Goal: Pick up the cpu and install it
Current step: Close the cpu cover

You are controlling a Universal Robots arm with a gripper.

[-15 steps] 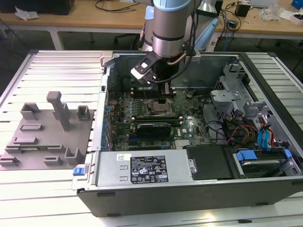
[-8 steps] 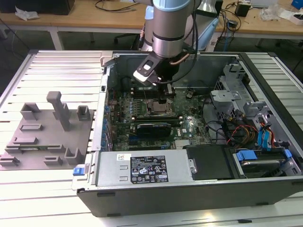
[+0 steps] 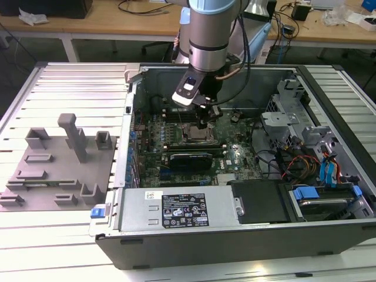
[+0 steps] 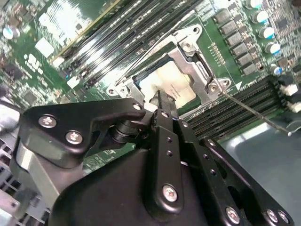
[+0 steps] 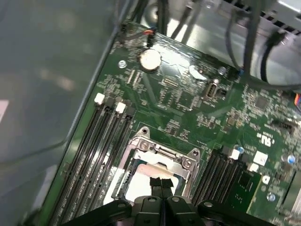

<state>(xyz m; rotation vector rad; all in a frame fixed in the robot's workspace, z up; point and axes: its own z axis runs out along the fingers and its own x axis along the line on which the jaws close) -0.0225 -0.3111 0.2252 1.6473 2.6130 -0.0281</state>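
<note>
One cpu (image 4: 171, 84) lying in the socket frame (image 4: 186, 56), gripper (image 4: 160, 96) jaws pressed together over it. Risks socket damage if pushed down skewed.

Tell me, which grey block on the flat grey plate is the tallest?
The post with the flat cap, standing mid-plate. All the other blocks around it stay low and stubby.

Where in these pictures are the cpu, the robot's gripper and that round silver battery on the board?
cpu (image 4: 169, 82): second wrist view, middle of its pale metal top.
gripper (image 5: 161, 182): first wrist view, between its two black fingertips.
round silver battery (image 5: 149, 60): first wrist view, centre of its face.
</note>
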